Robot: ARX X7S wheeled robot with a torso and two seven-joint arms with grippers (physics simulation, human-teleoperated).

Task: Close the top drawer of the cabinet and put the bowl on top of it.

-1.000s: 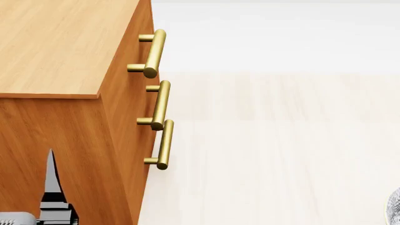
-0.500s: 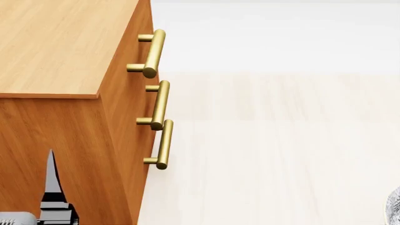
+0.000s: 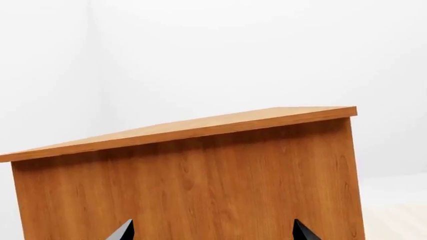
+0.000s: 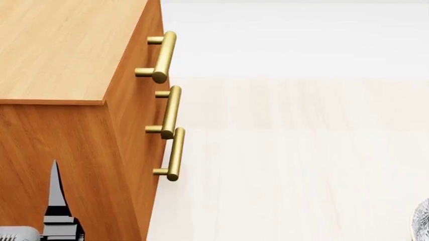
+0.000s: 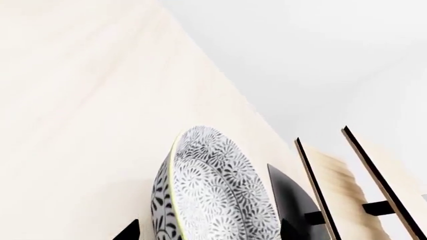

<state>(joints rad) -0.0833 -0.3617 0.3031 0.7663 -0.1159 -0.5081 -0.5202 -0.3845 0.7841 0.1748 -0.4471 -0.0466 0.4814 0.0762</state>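
While the head view shows the cabinet at the left with its flat top bare, the top drawer appears flush with the two drawer fronts below it — three brass handles line up down the front, the uppermost handle no further out than the others. Judgement: the closing step looks done, and the bowl step is the one in hand.

Left pincer: only two dark fingertips show in the left wrist view, set well apart with nothing between them, so it is spread and empty. It faces the cabinet's plain side panel, low down, which would keep it out of the way of the top surface.

Right pincer: its two dark tips straddle the bowl, one on each side, with the whole bowl between them. The bowl stands on edge in this view, patterned inside facing the camera. Whether the fingers are pressed onto the bowl or merely set around it I cannot tell; the contact is cut off at the frame edge.

Bowl location — far right and low in the head view, only a sliver of pattern visible at the corner, well apart from the cabinet. Pale slatted panels stand just behind it.

Next move, as I judge it: carry the bowl across and level it over the cabinet top.
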